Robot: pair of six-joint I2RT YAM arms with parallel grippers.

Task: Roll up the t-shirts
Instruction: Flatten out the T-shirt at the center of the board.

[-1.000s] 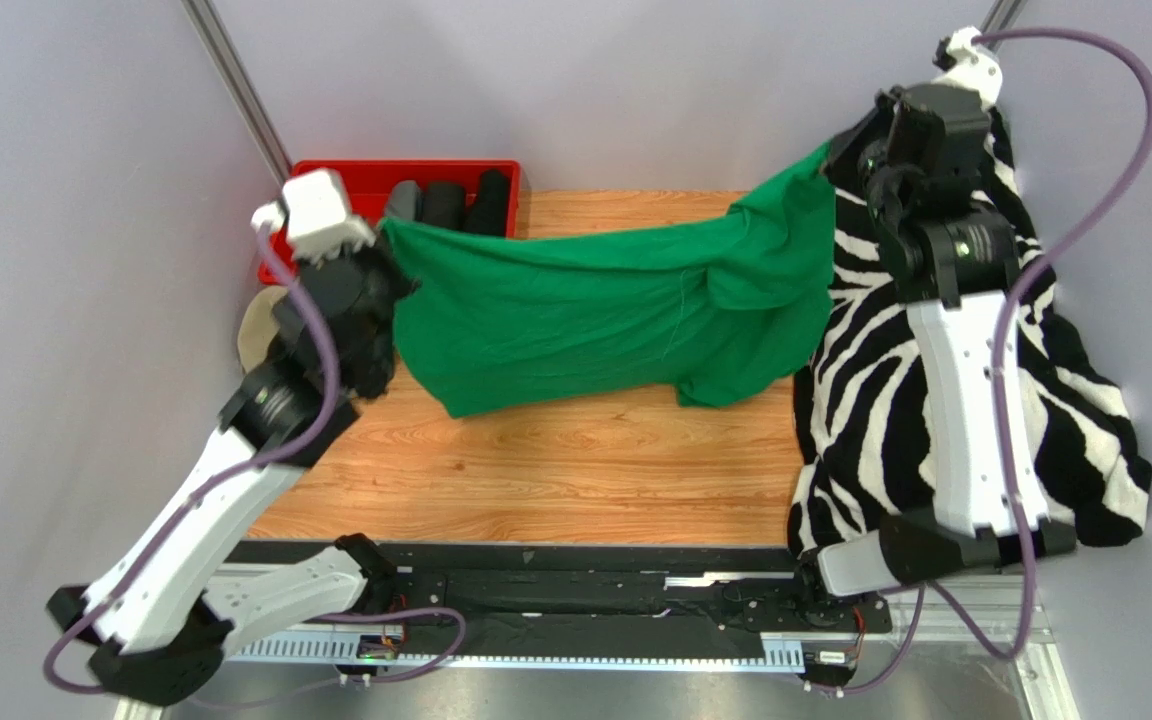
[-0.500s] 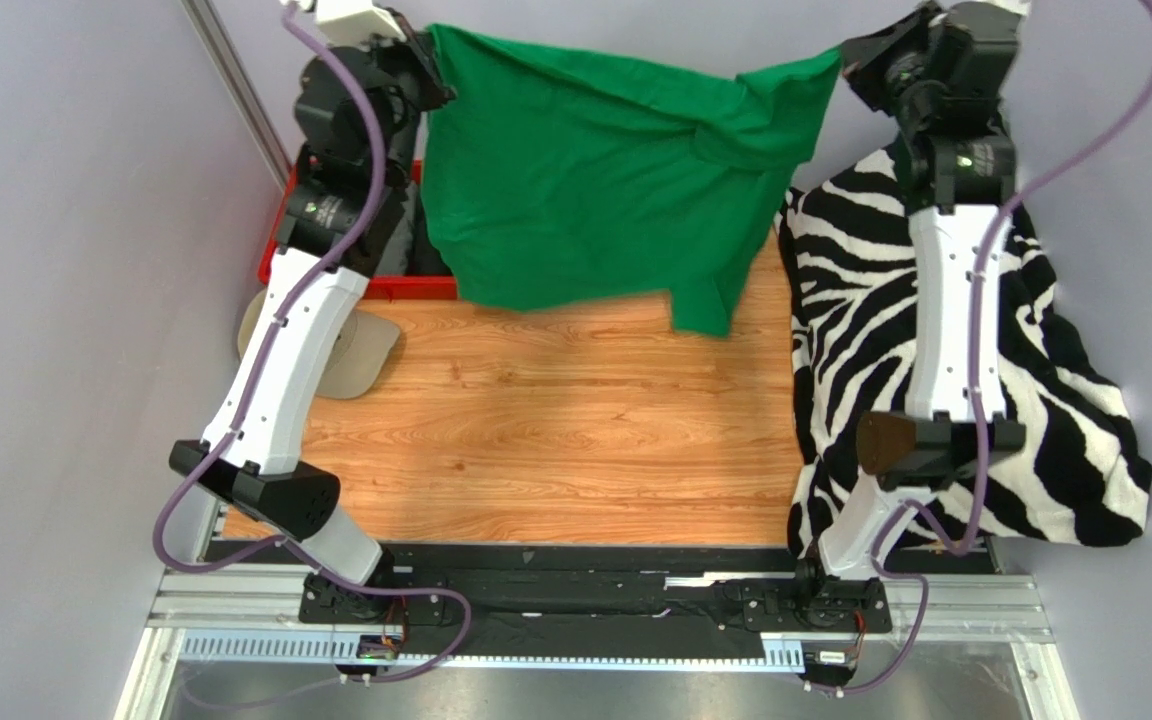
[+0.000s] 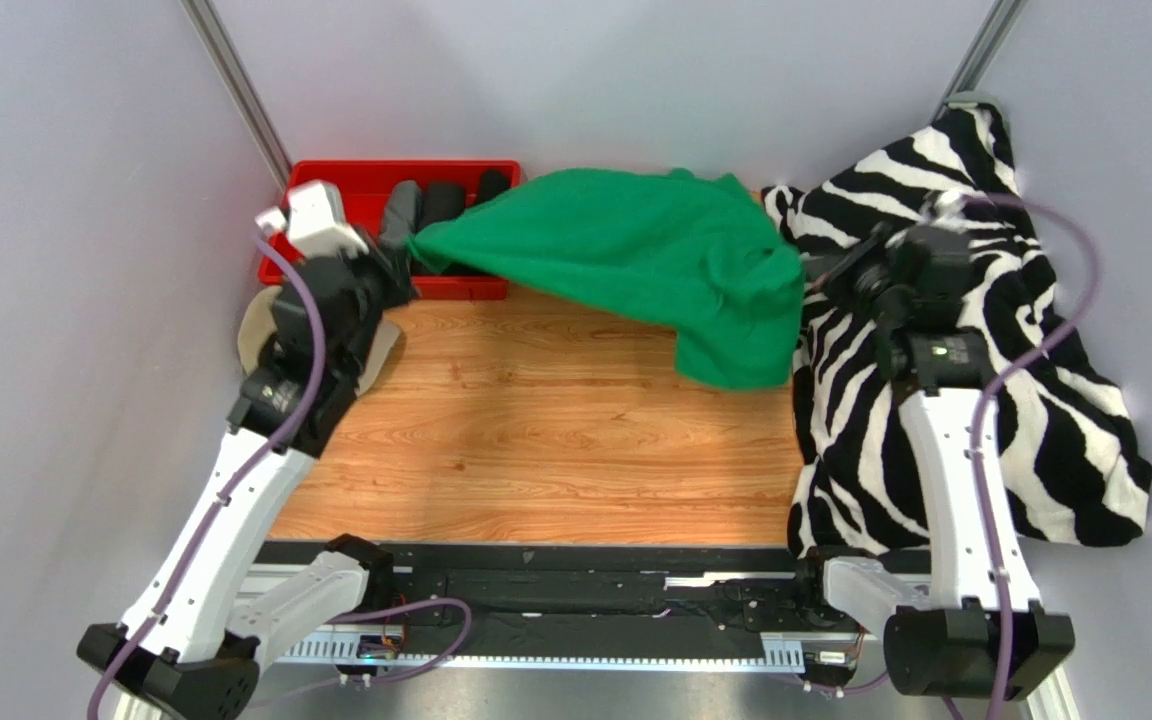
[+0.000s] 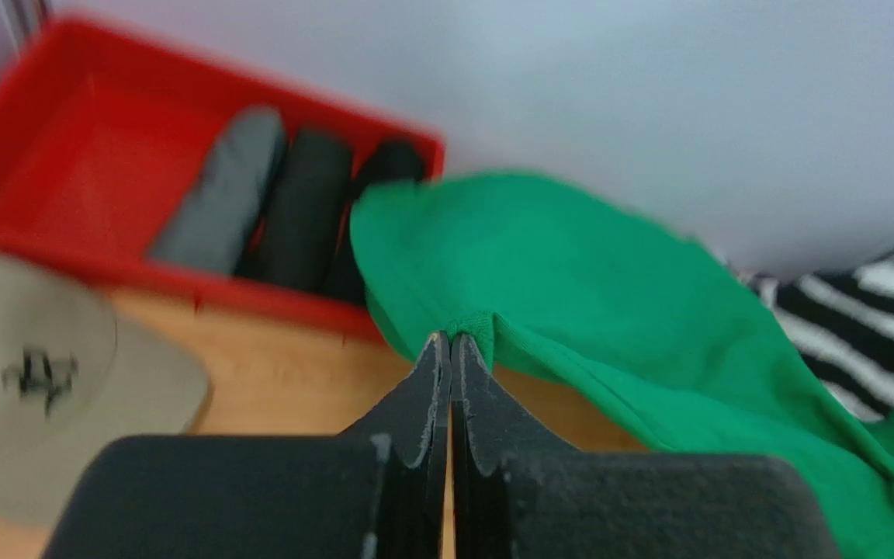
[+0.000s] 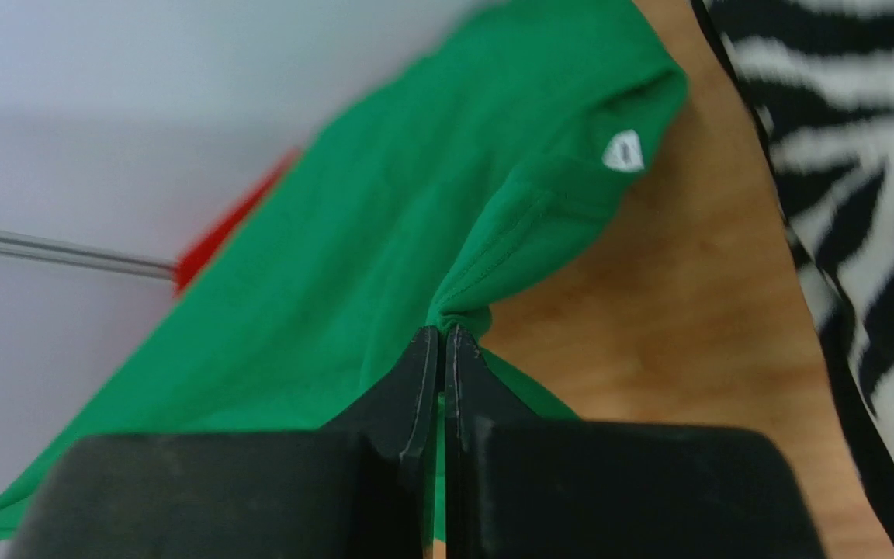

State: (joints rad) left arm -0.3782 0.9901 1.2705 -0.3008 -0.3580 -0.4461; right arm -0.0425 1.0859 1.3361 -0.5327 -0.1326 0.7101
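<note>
1. Your left jaws are pressing together on a small fold of hem at one end of the green t-shirt (image 4: 603, 303), the cloth puckering right at the tips in the left wrist view.
2. Your right jaws are clamping a bunched pinch of the same shirt's other end; in the right wrist view, a small white label (image 5: 623, 149) is showing on a folded edge beyond them.
3. Between the two pinches, the green t-shirt (image 3: 627, 248) is spanning the far part of the wooden surface (image 3: 567, 450), with a loose lobe sagging towards its right end. You cannot tell whether that lobe is touching the wood.
4. The shirt's left end is overlapping the right front corner of the red bin (image 3: 330, 168), where a grey rolled t-shirt (image 4: 216, 192) and two black rolled t-shirts (image 4: 300, 210) are lying side by side, touching one another.
5. The beige cap (image 4: 20, 384) is sitting on the surface just in front of the bin, partly under your left arm (image 3: 244, 495).
6. The zebra-striped blanket (image 3: 1078, 420) is lying heaped along the right side, just beside the shirt's right end, with your right arm (image 3: 958, 480) reaching over it.
</note>
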